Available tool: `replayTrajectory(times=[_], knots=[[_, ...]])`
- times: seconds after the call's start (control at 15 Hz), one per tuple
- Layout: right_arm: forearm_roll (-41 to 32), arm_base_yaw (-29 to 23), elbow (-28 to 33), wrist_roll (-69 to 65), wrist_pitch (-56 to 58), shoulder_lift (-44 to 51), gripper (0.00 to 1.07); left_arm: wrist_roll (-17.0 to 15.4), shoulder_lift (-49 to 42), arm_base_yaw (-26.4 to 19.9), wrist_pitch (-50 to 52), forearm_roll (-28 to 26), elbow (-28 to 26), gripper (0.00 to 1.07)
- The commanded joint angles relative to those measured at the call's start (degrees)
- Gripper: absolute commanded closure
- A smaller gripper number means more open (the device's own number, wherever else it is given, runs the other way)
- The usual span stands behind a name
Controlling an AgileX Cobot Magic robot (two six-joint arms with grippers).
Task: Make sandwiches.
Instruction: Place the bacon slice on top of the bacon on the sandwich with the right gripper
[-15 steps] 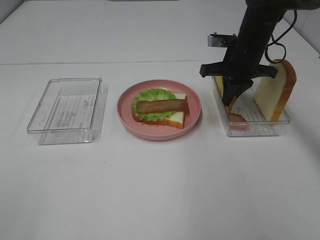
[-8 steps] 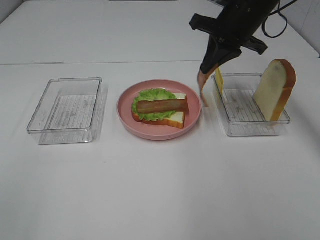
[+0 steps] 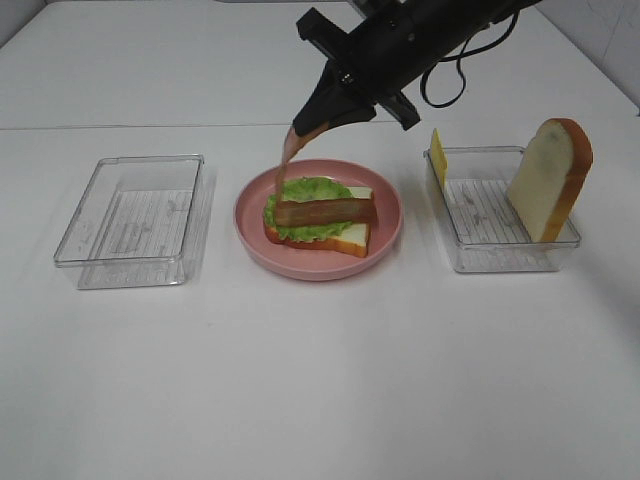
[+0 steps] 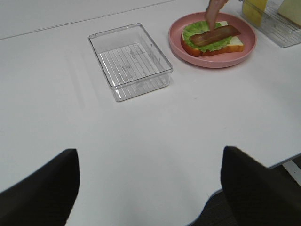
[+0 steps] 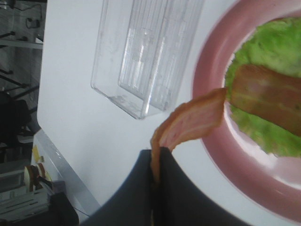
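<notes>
A partly built sandwich (image 3: pixel 318 218) lies on the pink plate (image 3: pixel 390 225): a bread slice, green lettuce (image 3: pixel 300 190) and one bacon strip (image 3: pixel 325 212). My right gripper (image 3: pixel 313 118) is shut on a second bacon strip (image 3: pixel 287 158), which hangs over the plate's left side; the right wrist view shows it (image 5: pixel 190 123) held above the plate rim. A bread slice (image 3: pixel 550 178) stands upright and a yellow cheese square (image 3: pixel 438 157) leans in the right tray (image 3: pixel 500 255). My left gripper's fingers (image 4: pixel 40 188) show apart at the table's front edge, holding nothing.
A clear plastic tray (image 3: pixel 135 215) with nothing in it stands left of the plate; it also shows in the left wrist view (image 4: pixel 129 60) and right wrist view (image 5: pixel 141 52). The white table (image 3: pixel 320 380) stretches in front.
My right gripper has lifted the bacon strip out of the right tray and carried it left, to above the plate's left side. The left arm has not moved.
</notes>
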State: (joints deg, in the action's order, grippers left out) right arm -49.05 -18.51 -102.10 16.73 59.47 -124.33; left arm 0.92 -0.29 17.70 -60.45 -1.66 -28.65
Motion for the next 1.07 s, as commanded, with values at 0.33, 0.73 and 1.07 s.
replayTrajectory(times=[0.33,0.73,1.07], knots=[[-18.33,-0.97,-0.23,8.31,-5.04,-6.93,1.07,-0.06,-1.38,0.23,0.57,-0.52,0.11,0.28],[6.19,-0.11,-0.23,-6.36,-11.57,-8.02,1.07,-0.06,-1.38,0.23,0.57,-0.52,0.11,0.28],[16.84,-0.17,-0.23,-11.52,-11.57,-6.76,1.07,-0.06,-1.38,0.23,0.57,-0.52,0.11,0.28]])
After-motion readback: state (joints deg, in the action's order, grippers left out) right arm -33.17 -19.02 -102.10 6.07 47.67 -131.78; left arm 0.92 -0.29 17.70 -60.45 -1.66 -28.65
